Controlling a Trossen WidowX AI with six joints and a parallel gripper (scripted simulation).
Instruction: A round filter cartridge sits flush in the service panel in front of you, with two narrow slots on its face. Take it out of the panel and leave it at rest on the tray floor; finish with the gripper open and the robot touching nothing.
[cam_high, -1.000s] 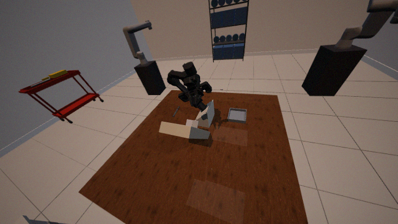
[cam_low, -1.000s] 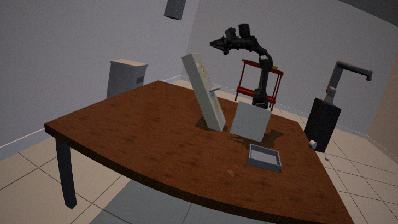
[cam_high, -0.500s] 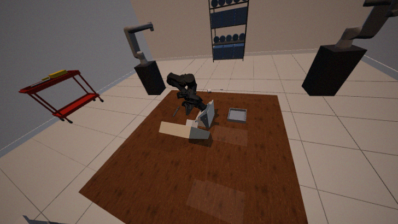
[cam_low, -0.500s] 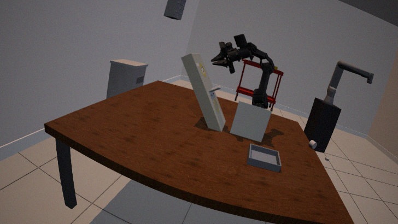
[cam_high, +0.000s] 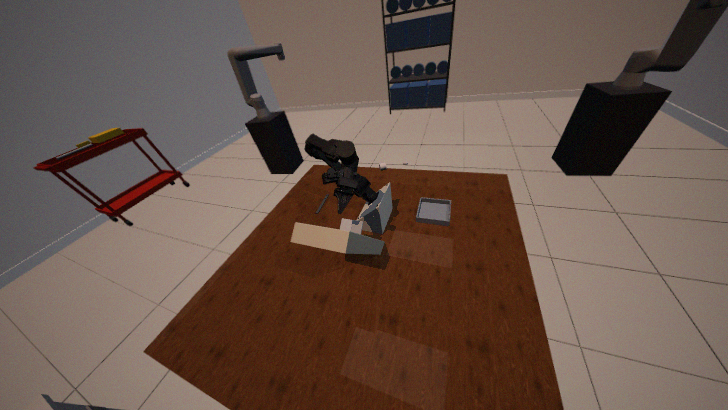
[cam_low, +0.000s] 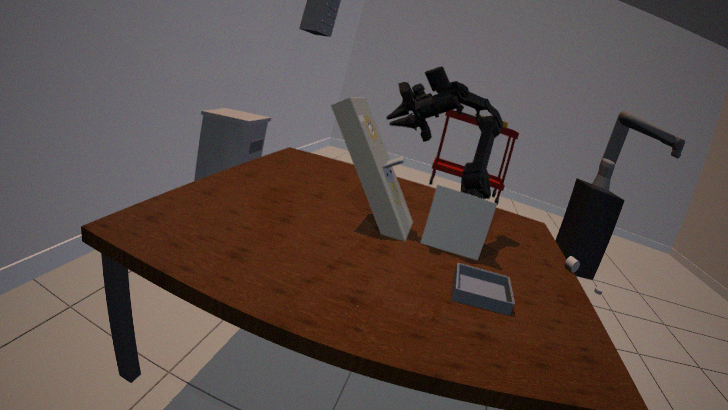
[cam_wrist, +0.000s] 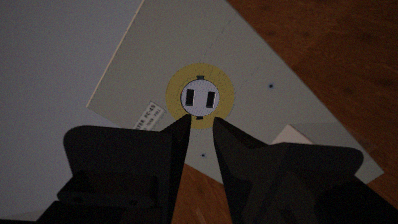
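The filter cartridge (cam_wrist: 200, 102) (cam_low: 371, 128) is a pale round face with two dark narrow slots, sitting inside a yellow ring on the tilted service panel (cam_wrist: 245, 55) (cam_low: 362, 170) (cam_high: 318, 238). My gripper (cam_wrist: 202, 121) (cam_low: 389, 121) (cam_high: 340, 210) is partly open, with nothing between its fingers. In the exterior view the fingertips are in front of the panel's upper part, a gap away from its face. In the wrist view they show just below the cartridge, side by side and roughly in line with the slots. The grey tray (cam_high: 433, 222) (cam_low: 481, 302) is empty.
A pale upright plate (cam_low: 458, 221) (cam_high: 385, 209) stands between the arm's base and the tray. A handle (cam_low: 393, 162) sticks out of the panel below the cartridge, above a second yellow ring (cam_low: 395, 194). A thin dark bar (cam_high: 321, 203) lies on the table.
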